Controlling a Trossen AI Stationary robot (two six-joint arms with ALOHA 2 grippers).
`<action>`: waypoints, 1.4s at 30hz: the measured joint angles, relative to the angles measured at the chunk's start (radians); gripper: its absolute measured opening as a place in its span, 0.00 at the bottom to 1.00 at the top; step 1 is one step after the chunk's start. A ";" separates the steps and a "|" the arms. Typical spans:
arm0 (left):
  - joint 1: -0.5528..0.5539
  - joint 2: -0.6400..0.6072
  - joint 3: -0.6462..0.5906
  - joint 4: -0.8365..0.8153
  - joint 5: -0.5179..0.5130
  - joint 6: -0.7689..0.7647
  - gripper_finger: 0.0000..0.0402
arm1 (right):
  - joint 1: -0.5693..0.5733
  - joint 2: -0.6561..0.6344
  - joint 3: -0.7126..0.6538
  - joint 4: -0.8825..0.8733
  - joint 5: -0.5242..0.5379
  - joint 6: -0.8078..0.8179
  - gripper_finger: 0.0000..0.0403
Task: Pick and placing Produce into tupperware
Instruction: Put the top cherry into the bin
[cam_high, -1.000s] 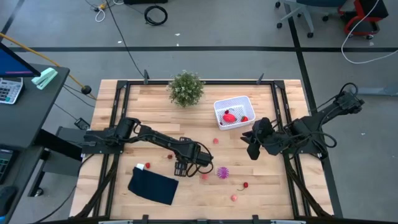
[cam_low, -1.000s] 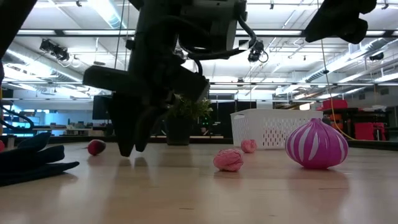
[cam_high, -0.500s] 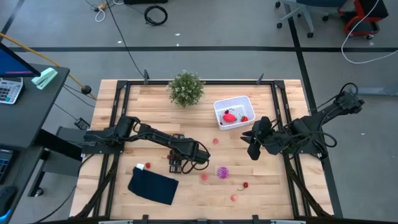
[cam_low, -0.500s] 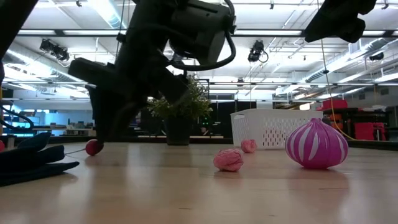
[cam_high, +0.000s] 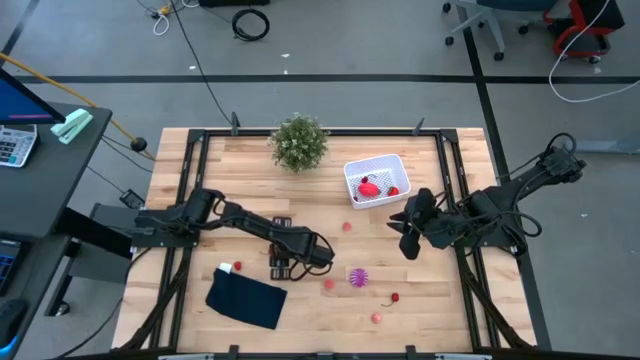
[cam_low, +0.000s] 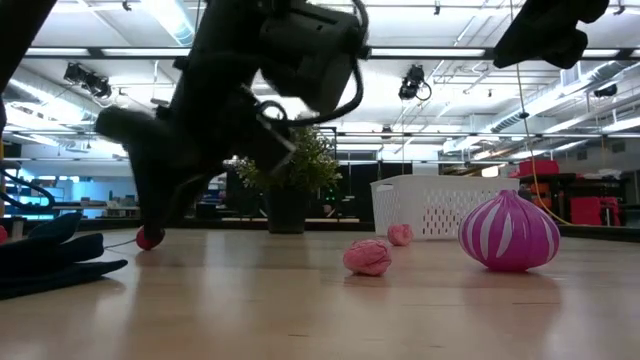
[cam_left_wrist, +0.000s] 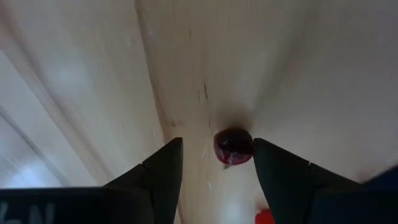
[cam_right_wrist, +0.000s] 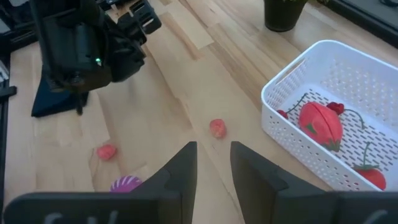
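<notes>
As left gripper (cam_left_wrist: 214, 165) shifted left, prob. straddling cherry (cam_left_wrist: 233, 146)

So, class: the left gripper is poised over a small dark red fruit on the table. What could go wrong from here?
1. The dark red fruit is small and round and lies nearer one of the left gripper's open fingers; closing could nudge it away.
2. The blue cloth lies close by, so the fruit might roll against it.
3. The white basket stands across the table past loose pink pieces; the carry could knock them.

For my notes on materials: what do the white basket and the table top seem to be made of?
The white basket looks like moulded plastic with a slight sheen, given its perforated walls and floor. The table top looks like pale wood with a smooth finish: plank seams and grain show.
</notes>
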 joint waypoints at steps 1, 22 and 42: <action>-0.002 0.000 -0.013 0.000 0.000 -0.008 0.51 | 0.000 0.000 0.000 0.000 -0.008 -0.005 0.26; -0.013 -0.004 -0.096 0.074 0.001 -0.137 0.43 | 0.000 0.000 0.000 -0.002 -0.071 -0.152 0.26; -0.013 0.006 -0.052 0.089 -0.053 -0.217 0.11 | 0.000 0.000 0.000 0.000 -0.071 -0.176 0.26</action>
